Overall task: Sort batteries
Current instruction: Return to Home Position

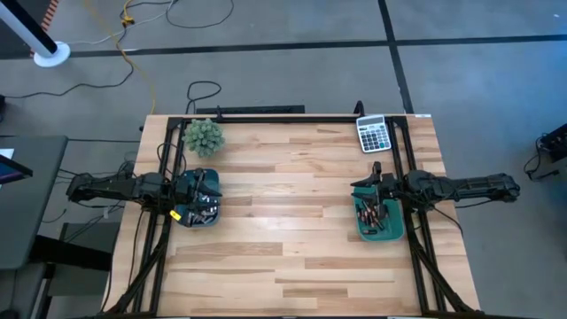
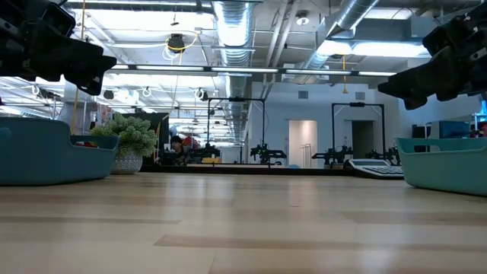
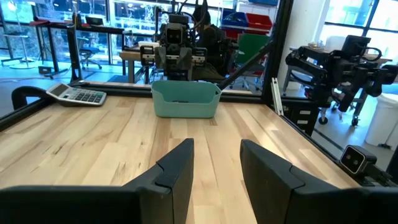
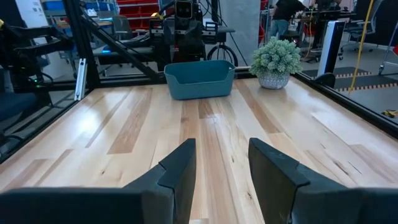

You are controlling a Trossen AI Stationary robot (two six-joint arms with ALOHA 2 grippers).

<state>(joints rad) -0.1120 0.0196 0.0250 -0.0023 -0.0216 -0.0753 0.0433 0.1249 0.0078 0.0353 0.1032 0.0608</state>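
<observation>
Two teal bins hold the batteries. The left bin (image 1: pixel 200 213) stands near the table's left edge with several small silvery and dark cells (image 1: pixel 204 208) inside. The right bin (image 1: pixel 379 217) stands near the right edge with several coppery and dark cells (image 1: pixel 368 215) inside. My left gripper (image 3: pixel 216 163) hovers over the left bin, open and empty, pointing level toward the table's right. My right gripper (image 4: pixel 222 163) hovers over the right bin's far part, open and empty, pointing level toward the table's left. In the low view only the bins' walls (image 2: pixel 42 150) (image 2: pixel 445 161) show.
A grey calculator (image 1: pixel 373 134) lies at the far right corner. A small potted plant (image 1: pixel 204 136) stands at the far left corner. A black frame rail (image 1: pixel 266 118) runs along the far edge. Bare wood (image 1: pixel 283 204) lies between the bins.
</observation>
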